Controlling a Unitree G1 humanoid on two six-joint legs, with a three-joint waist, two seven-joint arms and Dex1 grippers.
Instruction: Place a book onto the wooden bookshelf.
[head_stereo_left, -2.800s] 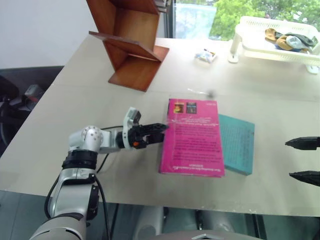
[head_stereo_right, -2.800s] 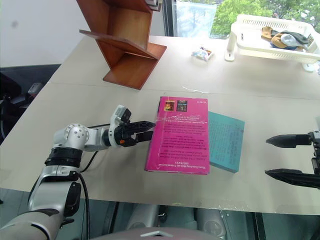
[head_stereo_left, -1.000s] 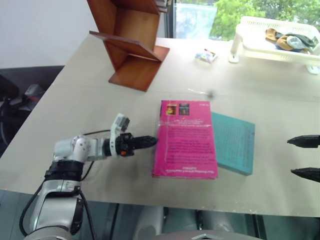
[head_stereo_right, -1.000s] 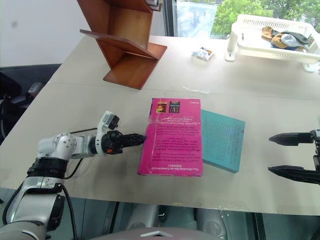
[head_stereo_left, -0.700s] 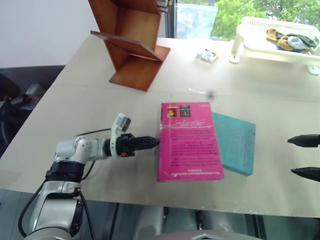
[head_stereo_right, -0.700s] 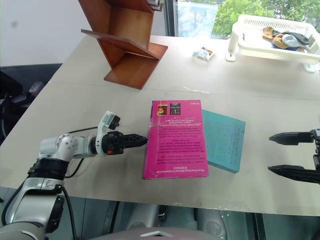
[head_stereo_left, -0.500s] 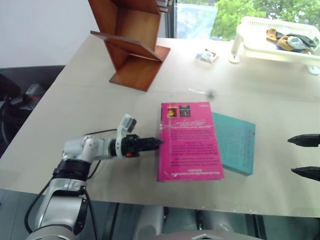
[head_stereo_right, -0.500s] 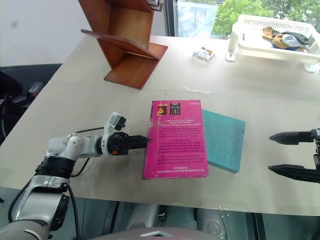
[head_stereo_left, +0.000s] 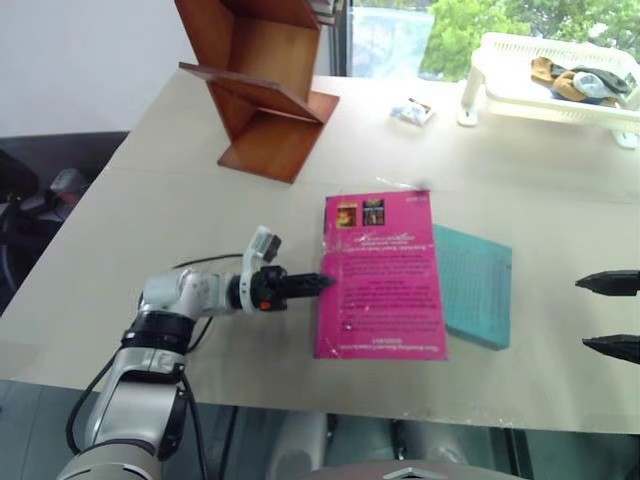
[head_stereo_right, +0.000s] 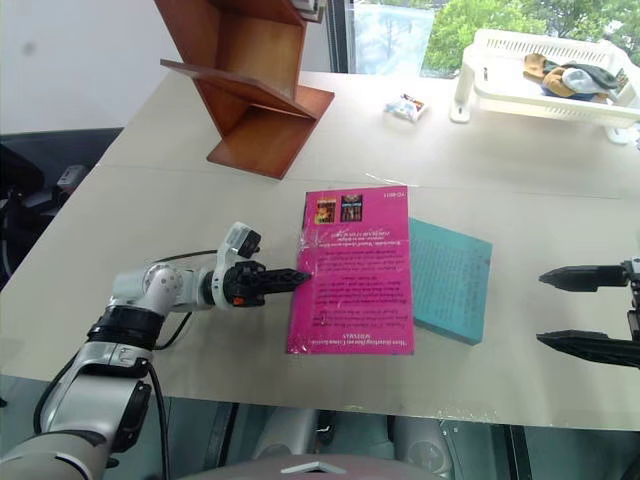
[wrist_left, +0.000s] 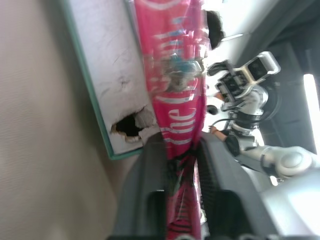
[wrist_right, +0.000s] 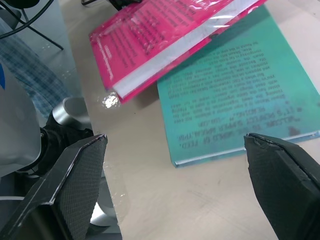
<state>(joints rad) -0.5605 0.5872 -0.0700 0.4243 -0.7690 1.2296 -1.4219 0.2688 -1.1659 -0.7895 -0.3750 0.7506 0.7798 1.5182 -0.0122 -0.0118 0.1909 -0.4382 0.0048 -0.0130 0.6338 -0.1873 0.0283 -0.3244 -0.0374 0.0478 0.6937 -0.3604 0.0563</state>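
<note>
The pink book (head_stereo_left: 381, 275) is held cover-up, tilted and raised off the tabletop (head_stereo_left: 160, 200), its right part overlapping a teal book (head_stereo_left: 477, 285) that rests flat beneath and beside it. The left pincer (head_stereo_left: 318, 284) reaches in level from the left and is clamped on the pink book's left edge; the left wrist view shows the two black fingers (wrist_left: 150, 170) pressed tight on either side of the pink spine, with the teal book's torn page block just beside it. In the right wrist view the near part of the pink book is lifted slightly off the teal one. The right pincer (head_stereo_right: 588, 310) hovers above the tabletop's right edge, well apart from both books, its fingers spread wide and holding nothing. The wooden bookshelf (head_stereo_left: 258, 85) stands at the far left of the tabletop, well away from the pink book. A white basket tray (head_stereo_left: 545, 85) with small items sits at the far right.
</note>
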